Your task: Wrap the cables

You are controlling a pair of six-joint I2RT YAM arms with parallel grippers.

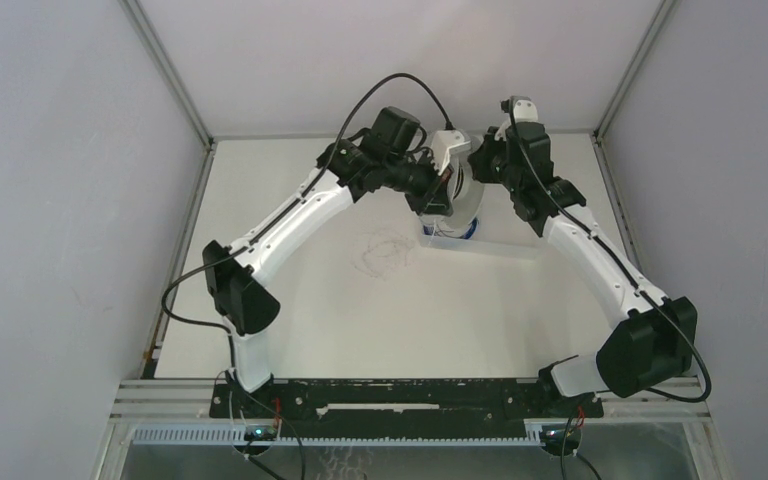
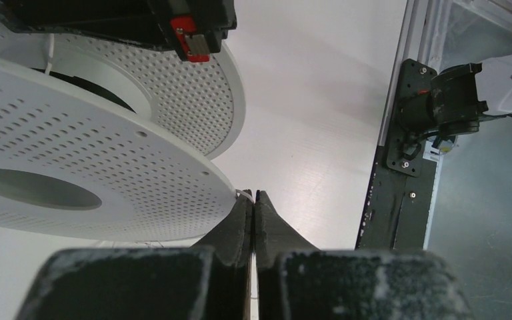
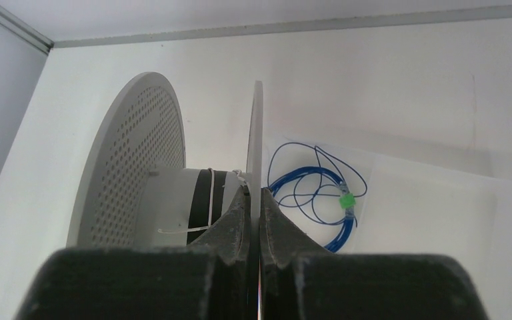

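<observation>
The right tool [image 3: 254,193] clamps the spool [image 3: 133,153]; the shut left tool [image 2: 254,197] is nearer the cable [image 1: 385,252], on the spool's left-arm side.

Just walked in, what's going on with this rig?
Right claw is clamped on one flange of the white spool, holding it at the far side of the table. Left claw is shut at the spool's rim; whether it pinches the thin cable is unclear. Loose loops of it lie on the table.
</observation>
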